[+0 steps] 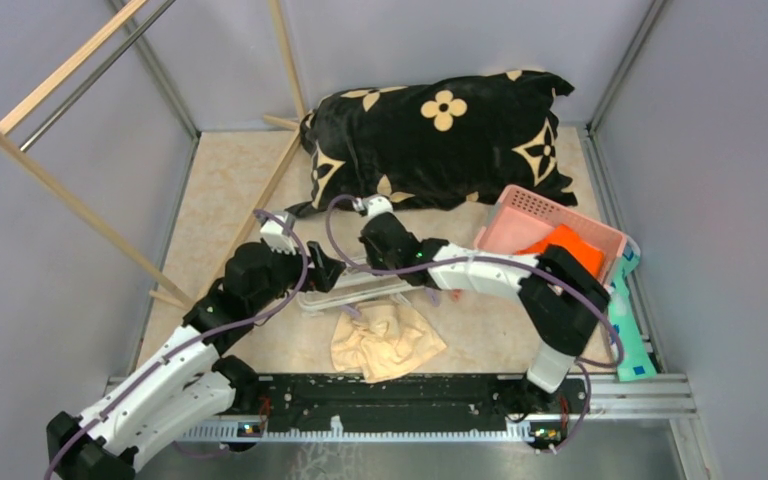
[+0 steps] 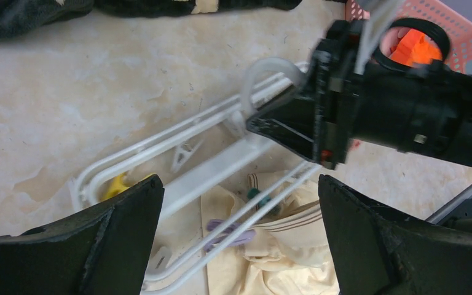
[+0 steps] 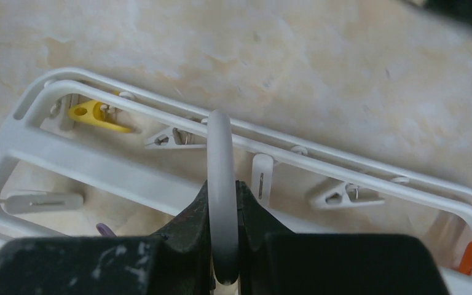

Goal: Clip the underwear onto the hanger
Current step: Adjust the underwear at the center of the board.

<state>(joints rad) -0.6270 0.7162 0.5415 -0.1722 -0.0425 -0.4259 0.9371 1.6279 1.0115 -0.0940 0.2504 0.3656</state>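
Observation:
The white hanger (image 1: pixel 360 292) lies flat on the table in front of both arms, its frame (image 3: pixel 98 163) carrying small yellow, white and purple clips. My right gripper (image 3: pixel 222 190) is shut on the hanger's curved hook (image 3: pixel 220 147), which stands up between the pads. In the left wrist view the right gripper (image 2: pixel 286 126) reaches in from the right at the hook (image 2: pixel 270 70). The cream underwear (image 1: pixel 385 342) lies crumpled just in front of the hanger, partly under its near bars (image 2: pixel 289 258). My left gripper (image 2: pixel 239 184) hovers open above the hanger frame (image 2: pixel 209 172), holding nothing.
A black pillow with a cream flower print (image 1: pixel 440 140) lies at the back. A pink basket (image 1: pixel 580 222) holding an orange cloth (image 1: pixel 570 250) stands at the right, with a teal item (image 1: pixel 625 325) beside it. A wooden rack (image 1: pixel 70 200) leans at the left.

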